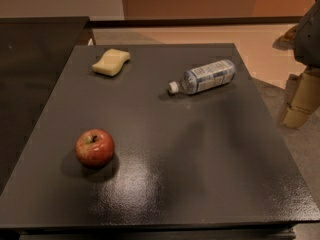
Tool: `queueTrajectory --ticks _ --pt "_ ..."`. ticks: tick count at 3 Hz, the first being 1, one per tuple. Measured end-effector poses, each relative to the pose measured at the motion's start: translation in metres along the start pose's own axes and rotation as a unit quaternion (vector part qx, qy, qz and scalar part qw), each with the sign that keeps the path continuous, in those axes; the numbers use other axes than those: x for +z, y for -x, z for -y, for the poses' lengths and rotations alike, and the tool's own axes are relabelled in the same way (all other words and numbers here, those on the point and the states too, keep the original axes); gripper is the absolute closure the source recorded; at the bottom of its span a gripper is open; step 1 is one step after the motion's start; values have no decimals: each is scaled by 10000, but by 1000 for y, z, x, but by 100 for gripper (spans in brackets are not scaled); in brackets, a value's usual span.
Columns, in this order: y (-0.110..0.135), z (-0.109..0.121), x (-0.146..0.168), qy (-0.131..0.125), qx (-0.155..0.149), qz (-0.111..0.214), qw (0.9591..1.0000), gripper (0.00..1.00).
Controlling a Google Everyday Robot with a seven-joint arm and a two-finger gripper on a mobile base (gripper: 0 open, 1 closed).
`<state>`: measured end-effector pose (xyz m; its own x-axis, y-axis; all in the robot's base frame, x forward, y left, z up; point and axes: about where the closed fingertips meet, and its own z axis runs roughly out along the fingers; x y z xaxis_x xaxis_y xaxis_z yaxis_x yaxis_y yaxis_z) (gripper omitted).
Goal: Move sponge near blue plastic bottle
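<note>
The sponge (pixel 111 62), a pale yellow block with pinched-in sides, lies on the dark table (pixel 200 174) at the far left. The blue plastic bottle (pixel 205 77) lies on its side at the far right of the table, its white cap pointing left. My gripper (pixel 301 101) hangs at the right edge of the view, beyond the table's right edge and off the tabletop. It is to the right of the bottle and far from the sponge. It holds nothing that I can see.
A red apple (pixel 94 147) stands on the table's near left part. A second dark surface (pixel 35 69) adjoins the table on the left. The floor (pixel 260 44) shows behind and to the right.
</note>
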<state>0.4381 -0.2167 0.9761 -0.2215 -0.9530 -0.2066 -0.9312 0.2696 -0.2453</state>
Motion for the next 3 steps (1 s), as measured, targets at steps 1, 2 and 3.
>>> queueTrajectory --ticks 1,2,3 --pt "0 0 0 -1 0 0 10000 0" --pt "9 8 2 -41 117 147 9998 0" --pt "22 25 12 -32 205 324 9993 0"
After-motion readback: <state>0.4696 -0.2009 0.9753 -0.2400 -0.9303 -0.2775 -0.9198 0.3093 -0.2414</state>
